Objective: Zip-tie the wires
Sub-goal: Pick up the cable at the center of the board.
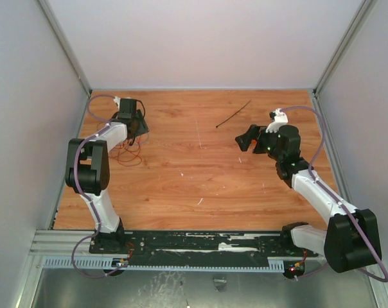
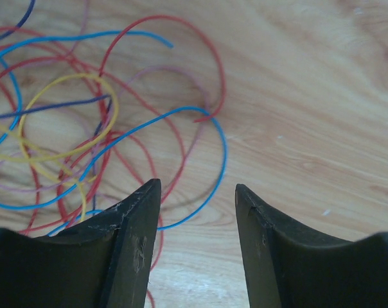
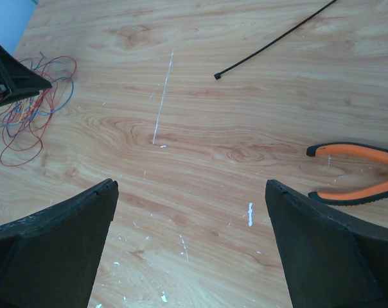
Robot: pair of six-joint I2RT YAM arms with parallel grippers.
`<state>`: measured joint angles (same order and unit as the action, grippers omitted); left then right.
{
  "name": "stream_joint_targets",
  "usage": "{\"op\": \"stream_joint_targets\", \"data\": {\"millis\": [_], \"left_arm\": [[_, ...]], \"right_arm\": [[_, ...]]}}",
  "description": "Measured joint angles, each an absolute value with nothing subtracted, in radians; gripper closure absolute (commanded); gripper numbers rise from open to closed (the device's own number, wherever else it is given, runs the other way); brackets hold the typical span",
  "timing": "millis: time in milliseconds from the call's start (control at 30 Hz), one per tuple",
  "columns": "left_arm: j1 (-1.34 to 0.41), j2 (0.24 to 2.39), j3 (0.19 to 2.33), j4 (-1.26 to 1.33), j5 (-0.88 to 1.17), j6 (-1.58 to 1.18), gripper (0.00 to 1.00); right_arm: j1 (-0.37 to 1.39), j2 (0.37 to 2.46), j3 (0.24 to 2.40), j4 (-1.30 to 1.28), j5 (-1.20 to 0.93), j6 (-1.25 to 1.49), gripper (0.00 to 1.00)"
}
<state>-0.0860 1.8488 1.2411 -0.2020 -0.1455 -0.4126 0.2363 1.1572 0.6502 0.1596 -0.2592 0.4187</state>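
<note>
The wires (image 2: 85,128) lie loose at the far left of the table (image 1: 181,186), just ahead of my left pincer (image 2: 197,189), jaws apart and empty. The zip tie (image 3: 271,40) lies well apart, beyond my right pincer (image 3: 191,186), also wide open. I judge gathering the step: next, close on the strands

Lab: white-panelled robot enclosure (image 1: 200,45)
</note>
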Motion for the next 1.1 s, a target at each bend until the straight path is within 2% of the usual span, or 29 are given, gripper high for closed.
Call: {"op": "stream_joint_targets", "data": {"millis": [367, 667, 900, 1000, 1100], "left_arm": [[-0.081, 1.891, 1.214, -0.19, -0.191, -0.411, 0.63], [-0.08, 1.916, 1.215, -0.181, -0.205, -0.397, 0.7], [-0.079, 1.938, 1.218, -0.16, -0.208, -0.386, 0.79], [-0.076, 1.942, 1.22, -0.154, -0.208, -0.382, 0.87], [-0.074, 1.946, 1.224, -0.15, -0.205, -0.38, 0.88]], "right_arm": [[0.237, 1.178, 0.665, 0.136, -0.245, 0.414, 0.01], [0.237, 1.178, 0.665, 0.128, -0.229, 0.411, 0.01], [0.237, 1.178, 0.665, 0.123, -0.228, 0.411, 0.01], [0.237, 1.178, 0.665, 0.122, -0.224, 0.411, 0.01], [0.237, 1.178, 0.665, 0.12, -0.223, 0.411, 0.01]]}}
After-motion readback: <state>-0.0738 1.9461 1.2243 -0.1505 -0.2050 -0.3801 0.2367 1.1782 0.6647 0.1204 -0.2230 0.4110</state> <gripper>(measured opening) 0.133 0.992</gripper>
